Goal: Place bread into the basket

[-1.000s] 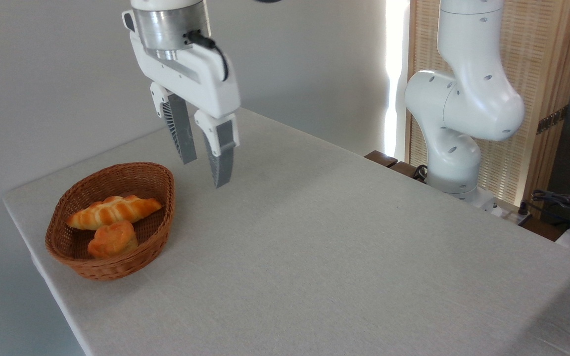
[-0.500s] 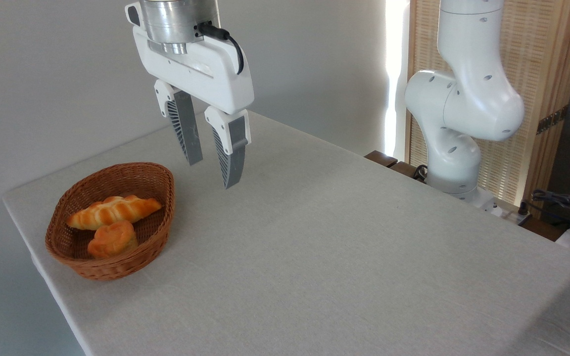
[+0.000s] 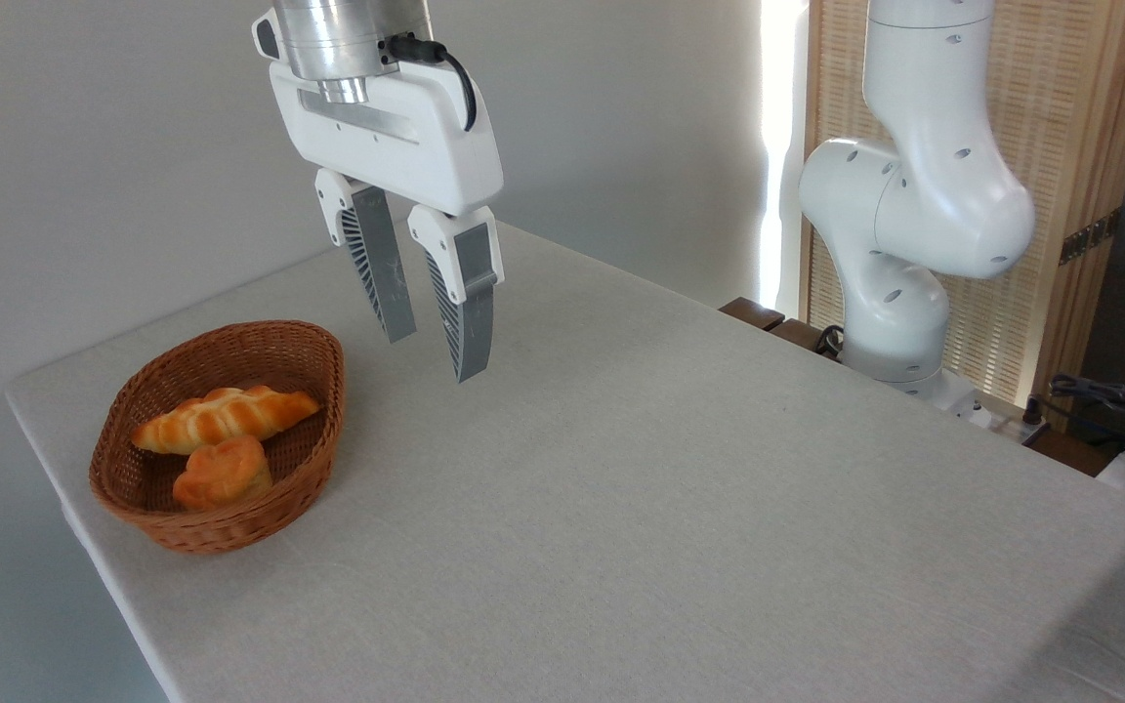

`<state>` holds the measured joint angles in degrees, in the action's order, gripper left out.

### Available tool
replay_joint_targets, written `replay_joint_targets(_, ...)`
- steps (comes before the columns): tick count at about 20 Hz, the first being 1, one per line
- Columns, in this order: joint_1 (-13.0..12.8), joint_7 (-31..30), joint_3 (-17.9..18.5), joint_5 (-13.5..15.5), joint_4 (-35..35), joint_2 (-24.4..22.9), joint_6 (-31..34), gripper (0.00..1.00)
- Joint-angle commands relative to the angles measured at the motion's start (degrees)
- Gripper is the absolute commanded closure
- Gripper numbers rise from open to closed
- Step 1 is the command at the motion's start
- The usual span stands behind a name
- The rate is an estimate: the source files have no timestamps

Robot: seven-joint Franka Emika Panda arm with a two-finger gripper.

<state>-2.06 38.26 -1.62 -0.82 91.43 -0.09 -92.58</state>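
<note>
Task essentially complete: the bread [image 3: 224,418], a long braided golden-orange loaf with glossy ridged segments and tapered ends, lies inside the basket [image 3: 307,344], an oval bowl of brown woven wicker with a thick rim, at the far-left part of the desk [image 3: 680,488]. A small chunky orange roll [image 3: 222,473] sits just nearer in the same basket, touching the loaf. The end effector [image 3: 434,353] hangs empty above the desk, right of the basket, its ribbed grey fingers apart. Nothing appears left but retreat.
</note>
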Motion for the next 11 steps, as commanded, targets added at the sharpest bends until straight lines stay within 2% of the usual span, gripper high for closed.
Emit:
replay_joint_targets(1, -0.3, 1.1, 0.9, -0.5, -1.6, 0.5, 2.4, 0.0)
replay_joint_targets(11, -0.3, 1.3, 1.0, -0.3, -1.7, 0.5, 2.8, 0.0)
